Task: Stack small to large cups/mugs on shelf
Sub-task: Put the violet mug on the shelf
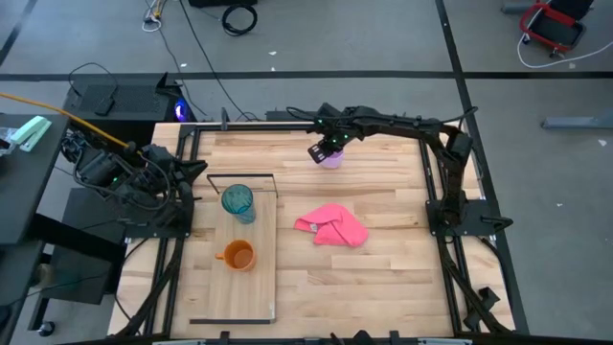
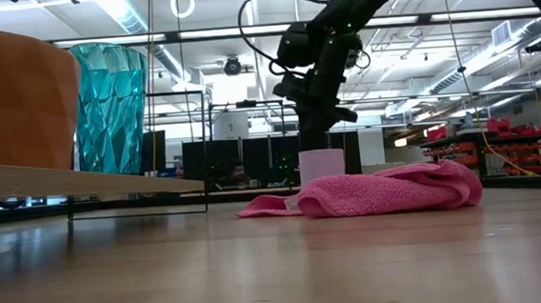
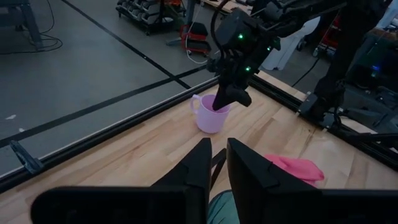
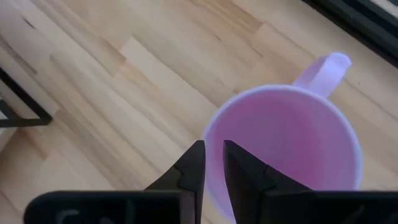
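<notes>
The lilac mug (image 1: 332, 160) stands upright on the tabletop near the far edge, its handle (image 4: 323, 68) on the side away from the fingers. My right gripper (image 1: 324, 150) is over it, open. The teal tumbler (image 1: 238, 201) and the orange mug (image 1: 238, 255) stand on the light-wood shelf (image 1: 254, 292), which has a black wire frame (image 1: 239, 176) at its far end. My left gripper (image 3: 219, 155) is partly open and empty, waiting at the table's left side just beyond the tumbler. My right gripper is above the lilac mug's rim (image 4: 208, 134) on the side opposite the handle. One finger (image 4: 242, 171) is over the cup's opening and one finger (image 4: 193, 168) is outside. The fingers come from above, pointing down. The mug stands upright with its base on the table (image 3: 208, 129).
A crumpled pink cloth (image 1: 333, 227) lies in the middle of the table, between the lilac mug and the near edge. Black frame rails run along the table's left, right and far sides. Bare wood lies between the cloth and the shelf.
</notes>
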Controlling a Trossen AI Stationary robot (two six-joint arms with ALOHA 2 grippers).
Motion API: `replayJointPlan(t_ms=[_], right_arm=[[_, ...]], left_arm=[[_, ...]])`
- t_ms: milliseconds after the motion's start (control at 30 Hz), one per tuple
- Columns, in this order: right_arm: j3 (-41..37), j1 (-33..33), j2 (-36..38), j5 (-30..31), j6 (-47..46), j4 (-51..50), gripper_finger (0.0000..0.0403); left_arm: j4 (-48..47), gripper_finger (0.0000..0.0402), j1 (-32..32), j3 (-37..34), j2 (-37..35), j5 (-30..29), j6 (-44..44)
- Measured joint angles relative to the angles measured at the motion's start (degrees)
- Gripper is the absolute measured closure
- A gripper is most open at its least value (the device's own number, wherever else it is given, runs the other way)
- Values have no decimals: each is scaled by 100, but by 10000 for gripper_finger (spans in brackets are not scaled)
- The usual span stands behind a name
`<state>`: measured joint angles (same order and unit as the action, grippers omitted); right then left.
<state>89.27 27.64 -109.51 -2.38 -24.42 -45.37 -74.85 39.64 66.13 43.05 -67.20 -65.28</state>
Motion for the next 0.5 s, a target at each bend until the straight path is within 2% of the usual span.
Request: replayJointPlan(t_ms=[500], right_arm=[[1,-46,-301,-61,-93,14,339]], left_arm=[[4,337,0,0,2,2,-2]])
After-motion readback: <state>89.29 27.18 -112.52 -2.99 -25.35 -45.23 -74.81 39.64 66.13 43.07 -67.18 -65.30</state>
